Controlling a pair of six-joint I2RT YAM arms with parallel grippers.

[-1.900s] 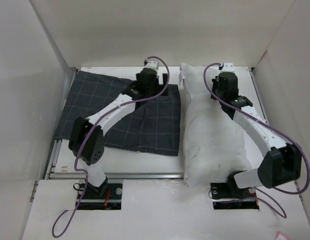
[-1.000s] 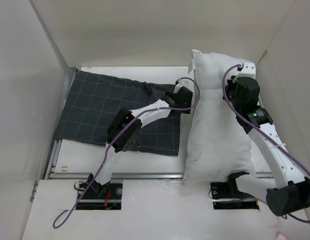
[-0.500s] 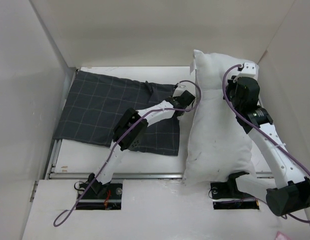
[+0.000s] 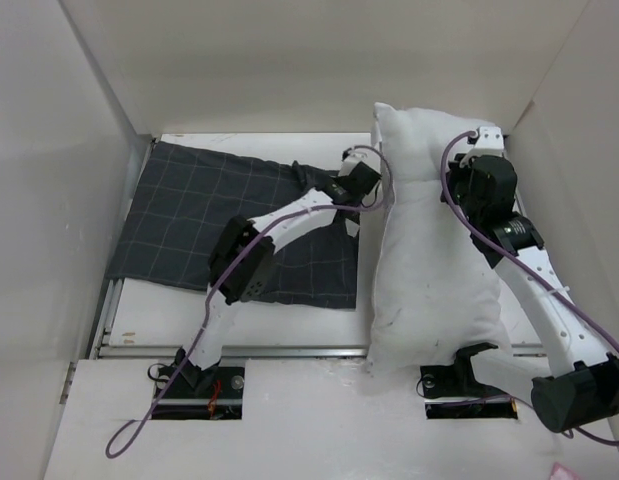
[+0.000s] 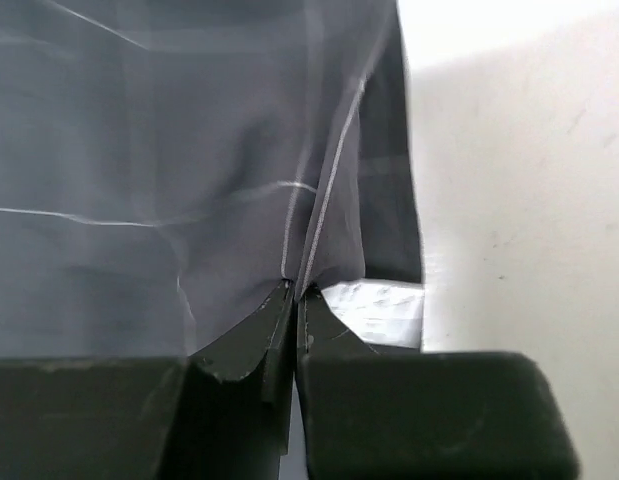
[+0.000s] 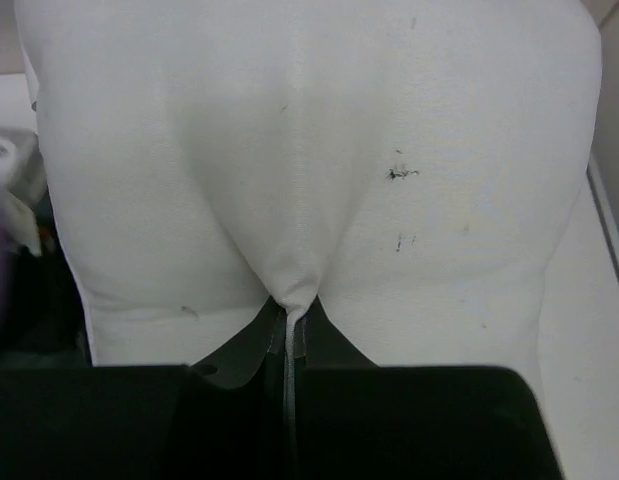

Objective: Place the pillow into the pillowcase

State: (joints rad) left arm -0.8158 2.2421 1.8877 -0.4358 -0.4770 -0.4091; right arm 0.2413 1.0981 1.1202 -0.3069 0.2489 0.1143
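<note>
Dark grey-navy cloth crossed by a thin light grid, the pillowcase (image 4: 209,215) lies limp and mostly flat on the left half of the white table (image 4: 159,310). Its left edge is near the left wall (image 4: 49,200), and its right edge runs just beside the pillow (image 4: 429,270). The cloth is rumpled into a few folds toward its far right corner. There the left gripper (image 5: 294,292) is clenched, its dark fingertips pressed together on a pinch of the pillowcase. In the left wrist view the fabric gathers into a crease that runs straight into the closed tips, with the case's edge and bare white table just to the right. From this view it cannot be told whether one layer of cloth or both are caught. The pillow, plump and white with a few small dark specks, fills the right half of the table lengthwise. Its near end reaches the table's front edge beside the right arm's base, and its far end is raised toward the back right corner. The right gripper (image 6: 289,315) is clamped shut on that far end. In the right wrist view the white fabric is drawn into a point between its fingers, and the rest of the pillow bulges out above and to both sides of it. From above, the left arm stretches diagonally over the pillowcase, and the right arm bends along the pillow's right side. A purple cable (image 4: 204,330) trails along each arm.
</note>
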